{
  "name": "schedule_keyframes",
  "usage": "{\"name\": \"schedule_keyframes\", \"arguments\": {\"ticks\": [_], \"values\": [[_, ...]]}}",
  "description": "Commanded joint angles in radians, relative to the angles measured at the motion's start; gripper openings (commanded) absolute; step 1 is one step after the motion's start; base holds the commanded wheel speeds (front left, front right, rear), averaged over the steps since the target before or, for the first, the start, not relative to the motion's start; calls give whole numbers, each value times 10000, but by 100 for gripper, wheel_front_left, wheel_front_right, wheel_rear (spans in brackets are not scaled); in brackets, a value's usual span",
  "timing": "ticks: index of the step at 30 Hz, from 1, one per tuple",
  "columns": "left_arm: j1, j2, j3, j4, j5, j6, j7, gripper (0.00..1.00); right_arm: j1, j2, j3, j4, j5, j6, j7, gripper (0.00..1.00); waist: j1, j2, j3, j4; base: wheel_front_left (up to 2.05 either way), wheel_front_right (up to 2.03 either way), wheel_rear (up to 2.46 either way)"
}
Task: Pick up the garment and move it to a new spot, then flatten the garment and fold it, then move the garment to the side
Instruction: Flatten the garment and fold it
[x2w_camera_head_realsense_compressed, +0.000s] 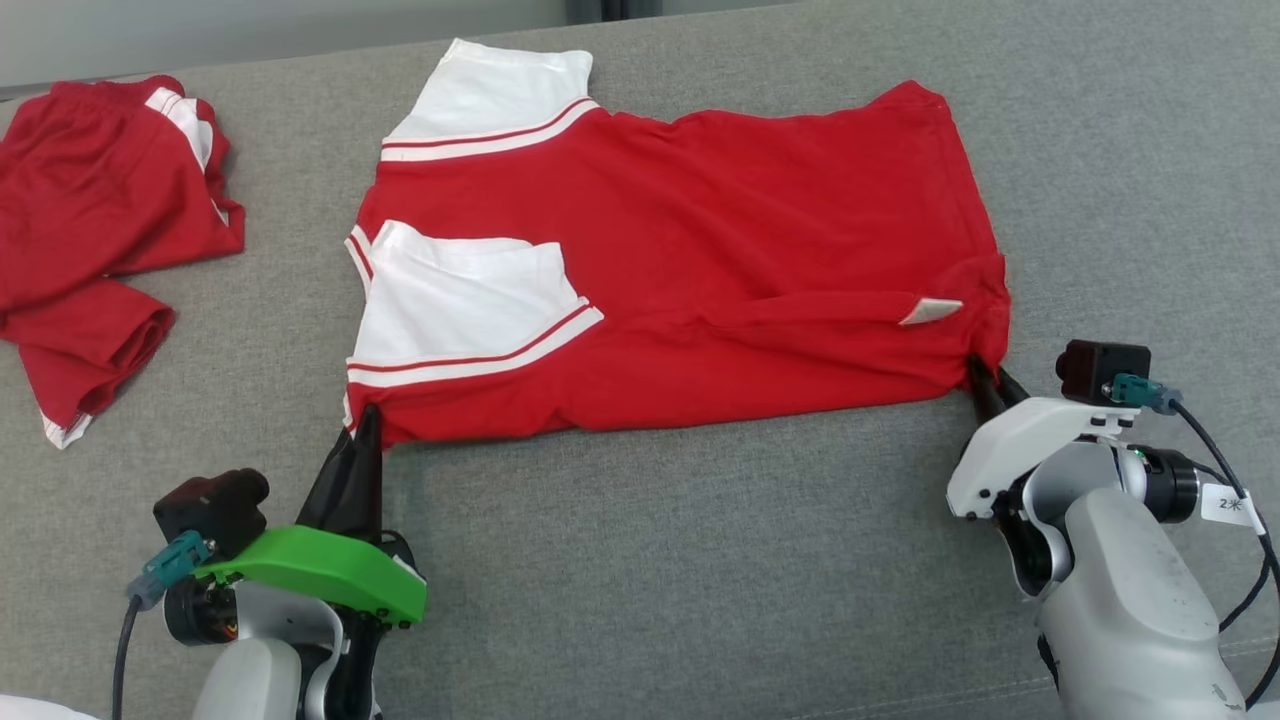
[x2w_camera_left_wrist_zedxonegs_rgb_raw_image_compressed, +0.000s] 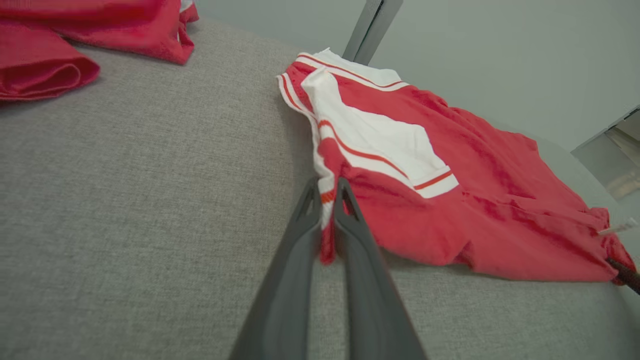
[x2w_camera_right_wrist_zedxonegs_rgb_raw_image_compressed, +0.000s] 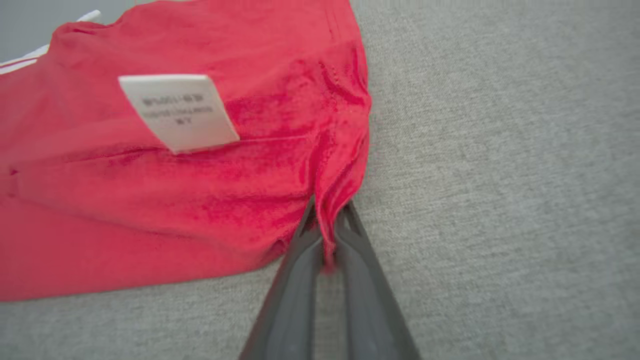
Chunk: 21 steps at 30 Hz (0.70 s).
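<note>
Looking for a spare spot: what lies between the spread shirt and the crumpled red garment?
Nothing: bare grey cushion separates shirt from garment, per the head view.

Red garment with white, red-striped sleeves at its left end, spread fairly flat on grey fabric surface, long crease near front edge, white label by right corner, near corners pinched in left claw and right claw

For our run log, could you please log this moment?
left gripper: shut on garment | right gripper: shut on garment | garment: laid out, near corners pinched
</note>
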Motion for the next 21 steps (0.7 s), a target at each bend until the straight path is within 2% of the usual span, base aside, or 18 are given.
{"name": "schedule_keyframes", "arguments": {"ticks": [1,8,15,21], "values": [[131,119,-15,-203,115,66,-8,0,-139,-53,-112,-104,-95,-14,-114,0,0,0,-62,-24,0,0,0],[677,319,-74,-1662,208,229,254,0,374,-196,-372,-1602,-44,-14,171,0,0,0,-358,-132,0,0,0],[2360,350,-122,-3143,61,645,680,0,2153,-292,-472,-3913,162,-14,1430,0,0,0,-516,-312,0,0,0],[3811,215,-331,-3524,-111,911,952,0,3639,-132,-635,-5017,413,-14,2020,0,0,0,-516,-385,0,0,0]]}}
